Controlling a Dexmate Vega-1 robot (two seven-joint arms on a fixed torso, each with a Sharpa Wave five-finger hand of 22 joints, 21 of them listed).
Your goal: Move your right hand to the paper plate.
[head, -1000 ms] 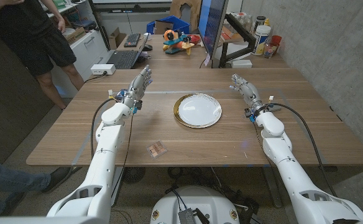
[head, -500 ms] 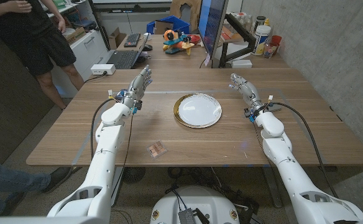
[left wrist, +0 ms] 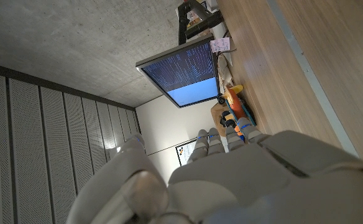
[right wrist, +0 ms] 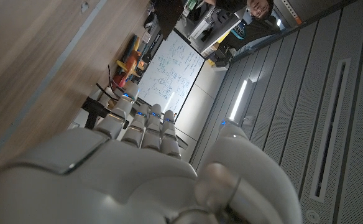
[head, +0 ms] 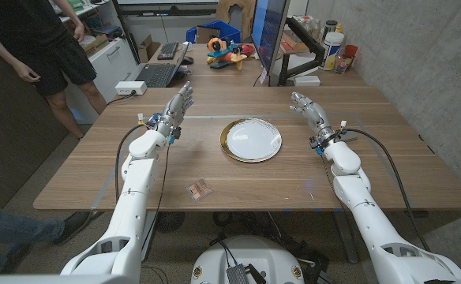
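Wooden surface (head: 388, 170) carrying everything in play. Round white paper plate with gold rim (head: 251, 140) lying flat near the middle, slightly toward the far side. Right hand (head: 308, 110), white and grey, raised over the surface off the plate's right edge, well apart from it, fingers extended and apart, gripping nothing. Plate located toward the robot's left of this hand and a little nearer the robot; likely a short inward sweep required. Left hand (head: 177, 105) likewise spread and gripping nothing, comparably far off the opposite edge. No long axis on a round plate.
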